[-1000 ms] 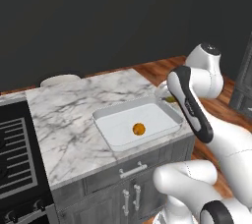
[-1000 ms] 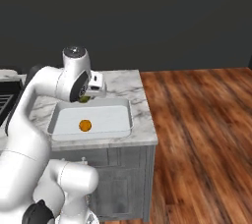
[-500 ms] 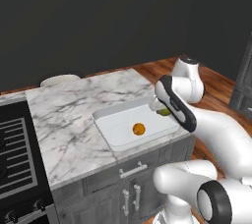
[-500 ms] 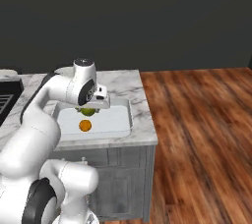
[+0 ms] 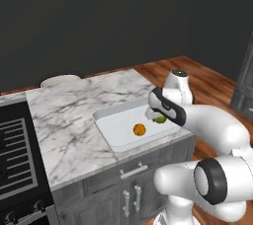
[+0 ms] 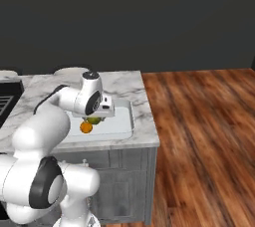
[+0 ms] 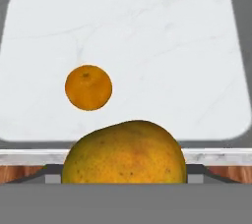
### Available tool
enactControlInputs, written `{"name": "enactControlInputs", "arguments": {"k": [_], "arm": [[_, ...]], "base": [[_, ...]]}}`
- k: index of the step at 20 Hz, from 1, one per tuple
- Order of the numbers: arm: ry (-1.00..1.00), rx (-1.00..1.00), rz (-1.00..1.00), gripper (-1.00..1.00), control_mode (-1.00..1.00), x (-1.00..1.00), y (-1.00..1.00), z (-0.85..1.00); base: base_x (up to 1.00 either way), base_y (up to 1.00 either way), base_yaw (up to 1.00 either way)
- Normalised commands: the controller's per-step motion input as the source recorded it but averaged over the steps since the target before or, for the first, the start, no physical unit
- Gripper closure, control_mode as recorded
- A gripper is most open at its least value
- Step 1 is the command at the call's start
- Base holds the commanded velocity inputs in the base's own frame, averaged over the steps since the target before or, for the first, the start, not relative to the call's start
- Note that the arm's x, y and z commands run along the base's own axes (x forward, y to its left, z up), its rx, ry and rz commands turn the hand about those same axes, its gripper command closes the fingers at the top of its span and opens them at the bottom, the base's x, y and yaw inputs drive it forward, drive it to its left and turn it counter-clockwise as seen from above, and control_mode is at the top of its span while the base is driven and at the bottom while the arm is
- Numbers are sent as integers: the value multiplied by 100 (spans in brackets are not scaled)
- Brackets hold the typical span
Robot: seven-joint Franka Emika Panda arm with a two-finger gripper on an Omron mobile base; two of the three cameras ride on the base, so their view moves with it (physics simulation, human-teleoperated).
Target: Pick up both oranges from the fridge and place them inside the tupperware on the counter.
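Marble counter point(image 5: 69, 120): one tupperware point(image 5: 116, 132), one bright orange point(image 5: 139, 129) inside; end effector point(image 5: 157, 117) apparently grips one yellow-green mango point(image 7: 125, 152).

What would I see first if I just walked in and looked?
Probably the big white robot arm reaching over the marble counter, its tool holding a yellow-green mango above the near edge of the white tupperware. Next, the bright orange lying inside that tupperware.

Pretty clearly a rendered home kitchen: white marble counter point(image 5: 74, 115) mid-frame over grey cabinets point(image 5: 113, 192) with silver handles, black grated stovetop point(image 5: 15, 150) at lower left, wood plank floor point(image 6: 204, 136) off to the right.
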Motion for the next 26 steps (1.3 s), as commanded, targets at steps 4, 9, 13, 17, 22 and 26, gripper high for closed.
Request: {"name": "enactControlInputs", "arguments": {"k": [4,9,13,17,22,26], "arm": [[0,0,5,100,-100,39,0,-41],[1,0,4,100,-100,43,0,-30],[3,0,3,100,-100,45,0,-26],[1,0,3,100,-100,44,0,-28],[0,0,2,100,-100,47,0,-28],[0,0,2,100,-100,48,1,-32]], "base": [[0,0,0],[0,0,0],[0,0,0],[0,0,0],[0,0,0],[0,0,0]]}}
